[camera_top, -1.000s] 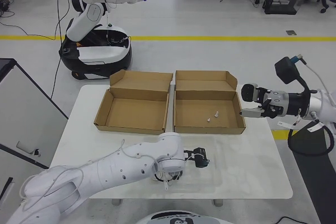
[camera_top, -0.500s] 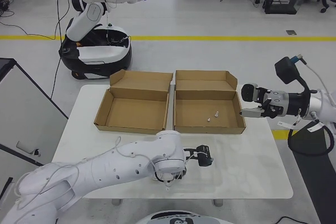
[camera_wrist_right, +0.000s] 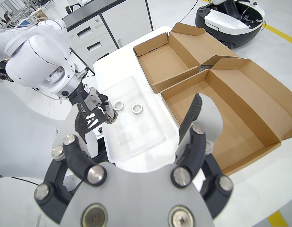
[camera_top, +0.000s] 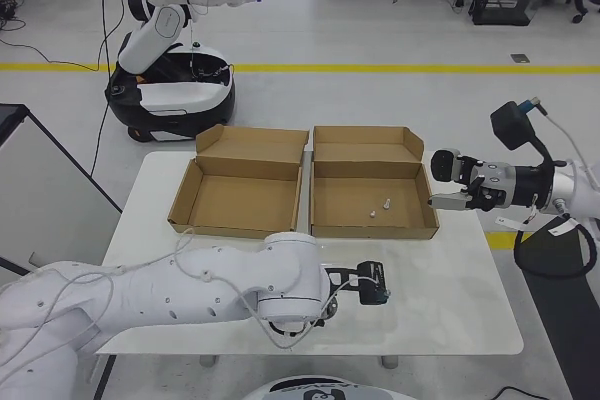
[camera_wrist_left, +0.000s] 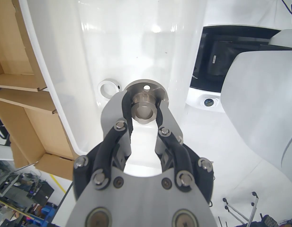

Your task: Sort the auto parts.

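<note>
- On the white worktop (camera_top: 450,300), top view: two open cardboard boxes sit side by side at the far half, touching along one wall. These are the left box (camera_top: 242,200) and the right box (camera_top: 370,205). Two small pale fasteners (camera_top: 379,209) lie on the floor of the right box.
- Top view, arms: the left gripper (camera_top: 376,284) hangs near the worktop's front edge, well apart from both boxes. The right gripper (camera_top: 442,186) hovers just beside the right box's outer wall.
- Left wrist view: the left gripper's fingers (camera_wrist_left: 126,112) pinch the hub of a flanged metal bushing (camera_wrist_left: 146,89), with the flange turned away from the camera. The bushing is held up above a clear plastic tray (camera_wrist_left: 60,48). One metal ring (camera_wrist_left: 107,90) lies flat on the tray floor, just beside the flange in view.
- Right wrist view: the right gripper's fingers (camera_wrist_right: 190,114) are spread wide with nothing between them. Beyond them the tray stands on the worktop near the boxes. A second metal ring (camera_wrist_right: 137,108) lies on the tray floor, apart from the first ring and farther from the left gripper.
</note>
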Available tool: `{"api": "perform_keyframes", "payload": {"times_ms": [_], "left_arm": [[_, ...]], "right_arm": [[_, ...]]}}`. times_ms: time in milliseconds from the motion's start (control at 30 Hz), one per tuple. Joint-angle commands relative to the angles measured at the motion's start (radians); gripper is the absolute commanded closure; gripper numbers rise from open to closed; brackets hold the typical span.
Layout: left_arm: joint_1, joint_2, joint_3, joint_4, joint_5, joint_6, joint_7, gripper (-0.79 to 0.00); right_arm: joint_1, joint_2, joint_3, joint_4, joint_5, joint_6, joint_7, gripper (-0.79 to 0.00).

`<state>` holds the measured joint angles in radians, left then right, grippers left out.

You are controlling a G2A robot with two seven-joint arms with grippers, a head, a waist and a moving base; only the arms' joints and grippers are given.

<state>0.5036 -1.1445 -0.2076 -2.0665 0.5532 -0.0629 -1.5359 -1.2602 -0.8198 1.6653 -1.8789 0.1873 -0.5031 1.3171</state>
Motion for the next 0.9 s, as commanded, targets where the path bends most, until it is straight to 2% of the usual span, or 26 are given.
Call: {"api": "perform_keyframes", "payload": {"times_ms": [0, 267, 367, 467, 567, 867], "left_arm": [[0.001, 0.000, 0.000, 0.001, 0.000, 0.000, 0.000, 0.000], [0.001, 0.000, 0.000, 0.001, 0.000, 0.000, 0.000, 0.000], [0.025, 0.009, -0.033, 0.022, -0.007, -0.004, 0.075, 0.000], [0.049, 0.041, -0.108, 0.030, -0.029, -0.016, 0.115, 0.000], [0.087, 0.085, -0.189, 0.027, -0.041, -0.058, 0.121, 0.000], [0.281, 0.221, -0.490, 0.034, -0.140, -0.281, 0.178, 0.000]], "right_arm": [[0.000, 0.000, 0.000, 0.000, 0.000, 0.000, 0.000, -0.785], [0.000, 0.000, 0.000, 0.000, 0.000, 0.000, 0.000, -0.785], [0.000, 0.000, 0.000, 0.000, 0.000, 0.000, 0.000, -0.785], [0.000, 0.000, 0.000, 0.000, 0.000, 0.000, 0.000, -0.785], [0.000, 0.000, 0.000, 0.000, 0.000, 0.000, 0.000, -0.785], [0.000, 0.000, 0.000, 0.000, 0.000, 0.000, 0.000, -0.785]]}}
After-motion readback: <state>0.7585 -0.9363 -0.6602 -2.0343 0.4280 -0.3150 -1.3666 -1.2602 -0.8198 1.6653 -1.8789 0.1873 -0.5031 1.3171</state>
